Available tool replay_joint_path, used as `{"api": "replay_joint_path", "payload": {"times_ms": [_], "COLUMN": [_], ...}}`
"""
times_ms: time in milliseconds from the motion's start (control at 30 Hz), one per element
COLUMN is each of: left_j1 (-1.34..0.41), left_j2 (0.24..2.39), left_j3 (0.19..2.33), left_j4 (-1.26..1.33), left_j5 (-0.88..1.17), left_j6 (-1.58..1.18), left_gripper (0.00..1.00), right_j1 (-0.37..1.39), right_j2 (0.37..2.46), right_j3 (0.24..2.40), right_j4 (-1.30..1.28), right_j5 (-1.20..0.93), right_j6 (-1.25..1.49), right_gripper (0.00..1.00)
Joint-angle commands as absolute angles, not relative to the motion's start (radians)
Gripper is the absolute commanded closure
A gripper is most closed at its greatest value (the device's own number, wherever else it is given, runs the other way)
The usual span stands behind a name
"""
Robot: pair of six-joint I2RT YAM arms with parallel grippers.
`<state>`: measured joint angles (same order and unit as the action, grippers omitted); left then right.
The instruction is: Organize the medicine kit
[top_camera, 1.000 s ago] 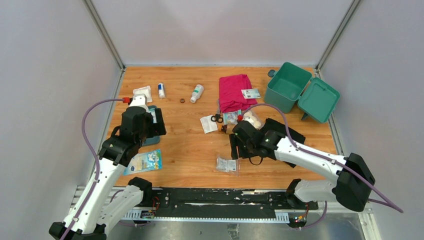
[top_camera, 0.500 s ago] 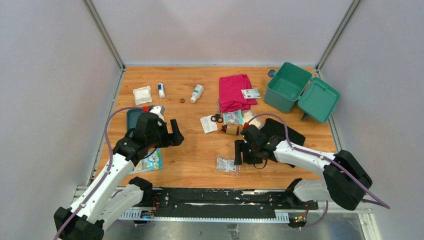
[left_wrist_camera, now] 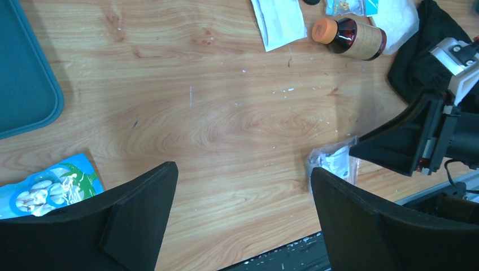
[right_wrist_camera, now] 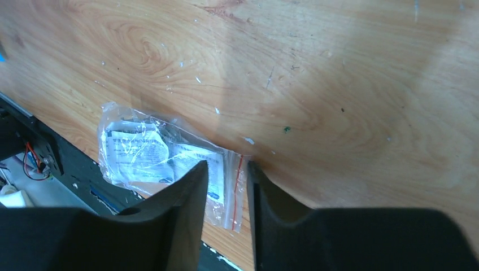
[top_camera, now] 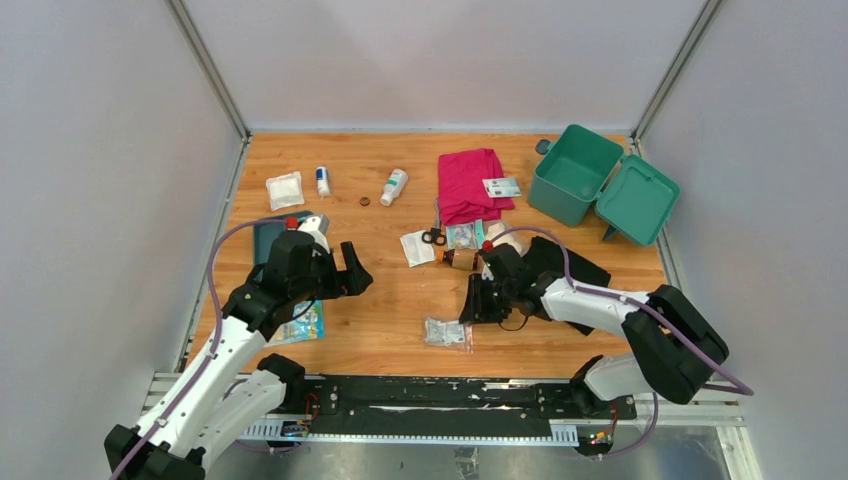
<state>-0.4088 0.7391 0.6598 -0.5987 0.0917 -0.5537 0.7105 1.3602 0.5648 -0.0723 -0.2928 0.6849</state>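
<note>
Right end effector (right_wrist_camera: 226, 167) narrowly apart astride zip bag (right_wrist_camera: 144, 151) edge near bench (top_camera: 390, 290) front edge; no clamp seen. Left end effector (left_wrist_camera: 243, 169) wide apart, empty. Medicine kit (top_camera: 573, 172) open at far right corner. Risk: flat thin film may be missed or dropped.

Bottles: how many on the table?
3: small blue-and-white bottle by the gauze pad; white bottle left of the pink cloth; amber bottle lying beyond the right hand. Others may be hidden.

The clear zip bag (right_wrist_camera: 152, 155) had its end showing between the fingers (right_wrist_camera: 175, 226) of the right gripper (right_wrist_camera: 227, 168); its print was unreadable.
</note>
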Motion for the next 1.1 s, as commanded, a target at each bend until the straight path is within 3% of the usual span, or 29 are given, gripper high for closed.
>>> {"api": "replay_joint_path", "payload": {"times_ms": [0, 200, 667, 1067], "left_j1": [-0.416, -0.416, -0.415, -0.414], "left_j2": [0.721, 0.731, 0.794, 0.835], "left_j3": [0.652, 0.681, 0.94, 0.934], "left_j4": [-0.586, -0.607, -0.754, -0.759], "left_j5": [0.114, 0.106, -0.188, -0.335], "left_j6": [-0.559, -0.55, -0.373, -0.256], "left_gripper": [0.06, 0.06, 0.05, 0.04], "right_j1": [0.699, 0.699, 0.618, 0.321], "right_j2": [1.415, 1.347, 1.031, 1.101], "right_j3": [0.542, 0.56, 0.823, 1.189], "right_j4": [-0.144, -0.168, -0.466, -0.62], "right_j5": [-0.268, -0.245, 0.094, 0.272], "right_j6": [0.679, 0.665, 0.587, 0.522], "right_gripper": [0.68, 1.0, 1.0, 1.0]}}
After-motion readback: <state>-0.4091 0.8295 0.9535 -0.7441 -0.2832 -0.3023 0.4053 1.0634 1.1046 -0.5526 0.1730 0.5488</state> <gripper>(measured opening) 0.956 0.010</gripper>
